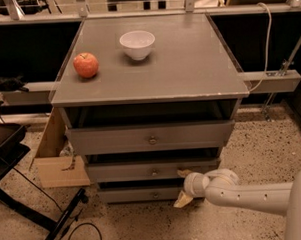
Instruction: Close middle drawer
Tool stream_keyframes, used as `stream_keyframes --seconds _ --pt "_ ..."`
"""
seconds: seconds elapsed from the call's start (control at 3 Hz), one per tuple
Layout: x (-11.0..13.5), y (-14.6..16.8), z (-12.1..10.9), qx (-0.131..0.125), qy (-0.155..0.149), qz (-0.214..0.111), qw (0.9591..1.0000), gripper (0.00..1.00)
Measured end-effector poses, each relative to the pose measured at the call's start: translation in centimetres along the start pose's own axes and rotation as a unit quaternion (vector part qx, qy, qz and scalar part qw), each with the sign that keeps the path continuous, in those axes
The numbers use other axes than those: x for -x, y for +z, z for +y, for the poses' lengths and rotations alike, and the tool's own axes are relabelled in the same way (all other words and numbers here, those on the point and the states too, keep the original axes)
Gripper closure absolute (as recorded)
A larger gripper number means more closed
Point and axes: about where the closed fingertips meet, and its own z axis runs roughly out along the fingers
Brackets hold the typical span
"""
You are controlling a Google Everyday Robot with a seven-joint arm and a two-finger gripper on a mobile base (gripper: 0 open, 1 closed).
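Note:
The grey cabinet has three drawers under its top (pixel 148 67). The middle drawer (pixel 117 172) has a low flat front and a small round knob (pixel 154 172). It stands a little further out than the bottom drawer (pixel 129 195). My gripper (pixel 184 186) is at the right part of the middle drawer's front. It is open: the upper finger (pixel 185 173) rests against the front panel and the lower finger (pixel 183 199) hangs in front of the bottom drawer. It holds nothing.
The top drawer (pixel 116 138) has a taller front and stands out furthest. A red apple (pixel 85 65) and a white bowl (pixel 137 44) sit on the cabinet top. A cardboard box (pixel 54 161) and a black stand with a cable (pixel 55 221) are on the floor to the left.

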Motion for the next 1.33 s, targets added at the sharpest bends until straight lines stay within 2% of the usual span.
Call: stream_keyframes --seconds 0.33,0.67,1.0,1.33 --pt "0.0 0.0 0.0 0.0 0.0 0.0 1.0 0.19" --pt "-0.1 -2.5 1.9 0.01 0.005 0.005 0.9999 0.43" --pt "-0.1 -9.1 4.8 0.019 0.003 0.025 0.9995 0.66" --pt "0.5 -15.3 8.3 0.041 -0.026 0.058 0.9971 0.89"
